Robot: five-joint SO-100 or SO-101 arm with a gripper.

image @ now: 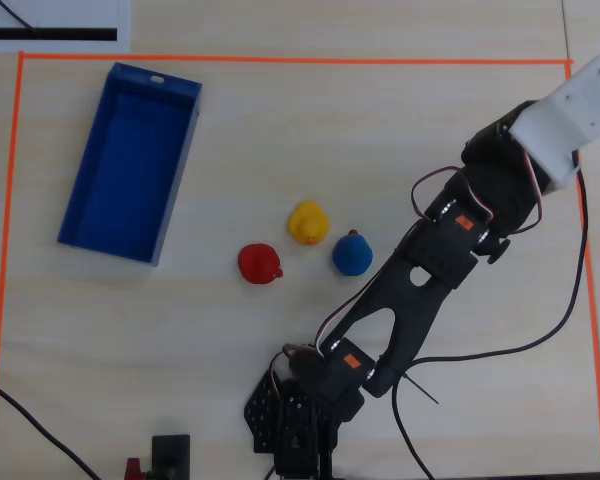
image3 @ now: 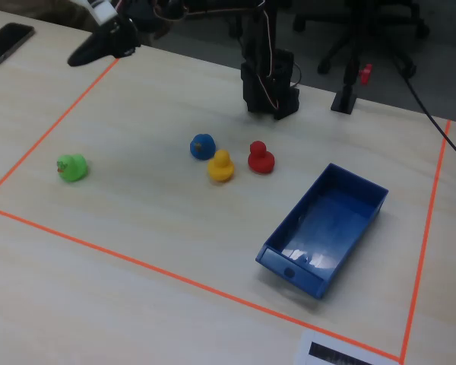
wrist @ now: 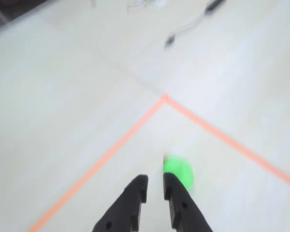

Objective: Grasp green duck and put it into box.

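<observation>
So the green duck is sitting by itself on the worktop, way over at the left in the fixed view, inside the orange tape line and close to the corner of it; in the wrist view it's a blurry green blob just past the tip of the right-hand finger, a bit inside the tape corner. The fingers are black, pointing up from the bottom edge of the wrist view with only a narrow gap between them, nothing in there, so basically nearly closed and empty. They look to be up off the worktop, not touching the duck. In the fixed view the gripper pokes out at the top left, well apart from the duck and above the tape edge. The other three ducks are bunched up in the middle of the worktop: the blue duck, the yellow duck just beside it, and a red duck next to that. The box is the blue tray lying at an angle over on the right in the fixed view, nothing inside it, well apart from the green duck. The overhead view doesn't show the green duck at all, just the arm stretched up toward the top right corner
</observation>
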